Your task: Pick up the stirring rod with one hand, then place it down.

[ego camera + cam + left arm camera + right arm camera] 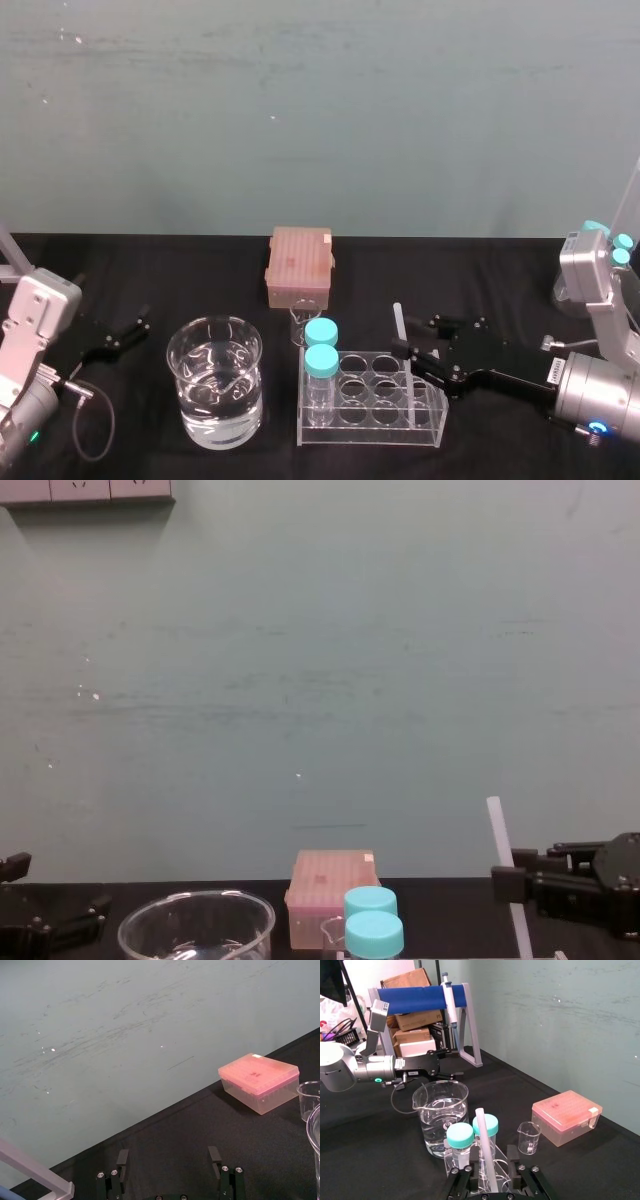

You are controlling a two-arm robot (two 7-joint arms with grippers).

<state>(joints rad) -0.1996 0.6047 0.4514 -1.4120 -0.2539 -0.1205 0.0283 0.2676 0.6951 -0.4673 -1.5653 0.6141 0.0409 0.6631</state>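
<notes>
The right hand (408,348) is closing on the thin, straight, translucent-white stirring rod (398,318) near upright between its blocky jaws. The left hand (128,335) rests spread wide.

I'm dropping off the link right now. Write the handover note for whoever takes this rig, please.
Right gripper: closing on the stirring rod, which stands nearly upright just to the right of the tube rack.
Left gripper: open and idle at the table's left side, near the water beaker.
Done: the rod is between the jaws. Its lower end is hidden, so I cannot tell whether it is off the table.
Left: grasp the rod, lay it down on bare cloth and release it.
</notes>
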